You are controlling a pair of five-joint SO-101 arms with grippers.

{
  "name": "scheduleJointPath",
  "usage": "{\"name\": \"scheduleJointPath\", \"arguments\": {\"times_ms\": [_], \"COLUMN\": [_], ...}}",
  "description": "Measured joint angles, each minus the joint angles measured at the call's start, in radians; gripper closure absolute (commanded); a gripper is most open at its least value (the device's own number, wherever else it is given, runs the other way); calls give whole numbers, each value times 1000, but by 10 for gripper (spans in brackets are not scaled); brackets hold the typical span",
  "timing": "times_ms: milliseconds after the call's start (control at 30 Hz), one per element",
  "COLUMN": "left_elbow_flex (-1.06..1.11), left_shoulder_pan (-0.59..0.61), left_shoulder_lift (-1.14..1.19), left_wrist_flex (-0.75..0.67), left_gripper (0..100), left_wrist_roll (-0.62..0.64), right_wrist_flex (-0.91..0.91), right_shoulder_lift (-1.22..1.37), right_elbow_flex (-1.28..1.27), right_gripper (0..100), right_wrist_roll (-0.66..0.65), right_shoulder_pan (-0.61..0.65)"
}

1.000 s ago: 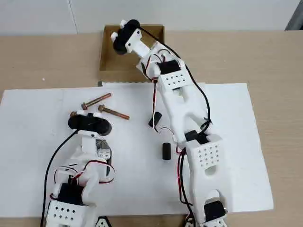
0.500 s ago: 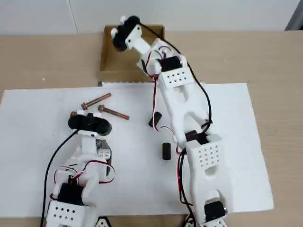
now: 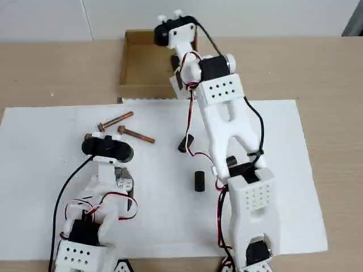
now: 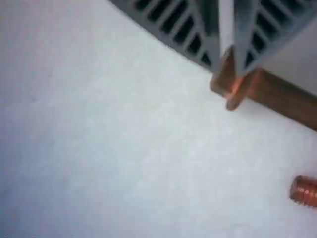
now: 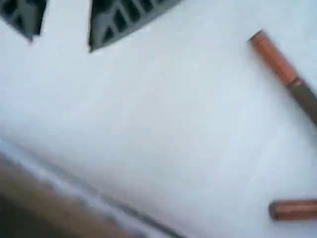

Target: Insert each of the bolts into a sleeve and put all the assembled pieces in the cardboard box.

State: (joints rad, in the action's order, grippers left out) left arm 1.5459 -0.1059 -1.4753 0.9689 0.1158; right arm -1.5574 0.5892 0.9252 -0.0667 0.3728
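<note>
Currently, high view: right gripper (image 3: 170,16) sits above paper by near edge of cardboard box (image 3: 129,62). Part of box floor is hidden by arm. Left gripper (image 3: 97,141) is well apart from box, low on paper (image 3: 45,147), on gripped bolt (image 3: 87,136). Loose bolts (image 3: 116,120) lie between it and box. Sleeves (image 3: 199,181) lie farther from box, unassembled.

Left wrist view: fingers (image 4: 188,29) nearly together, apparently pinching bolt head, probably presenting it for a sleeve.

Right wrist view: fingers (image 5: 124,20) spread, nothing between, so no load for box.
</note>
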Motion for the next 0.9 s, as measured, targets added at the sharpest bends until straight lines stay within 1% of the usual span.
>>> {"name": "scheduleJointPath", "arguments": {"times_ms": [100, 167, 367, 667, 900], "left_elbow_flex": [0, 0, 0, 0, 0], "left_shoulder_pan": [0, 0, 0, 0, 0], "left_shoulder_lift": [0, 0, 0, 0, 0], "left_wrist_flex": [0, 0, 0, 0, 0], "left_gripper": [994, 994, 994, 994, 994], "left_wrist_roll": [0, 0, 0, 0, 0], "right_wrist_flex": [-110, -138, -152, -152, -152], "right_shoulder_lift": [-26, -38, -78, -81, -80], "right_elbow_flex": [0, 0, -17, -213, -288], "right_gripper": [941, 942, 942, 937, 936], "right_wrist_roll": [91, 146, 275, 500, 594], "right_shoulder_pan": [0, 0, 12, 75, 87]}}
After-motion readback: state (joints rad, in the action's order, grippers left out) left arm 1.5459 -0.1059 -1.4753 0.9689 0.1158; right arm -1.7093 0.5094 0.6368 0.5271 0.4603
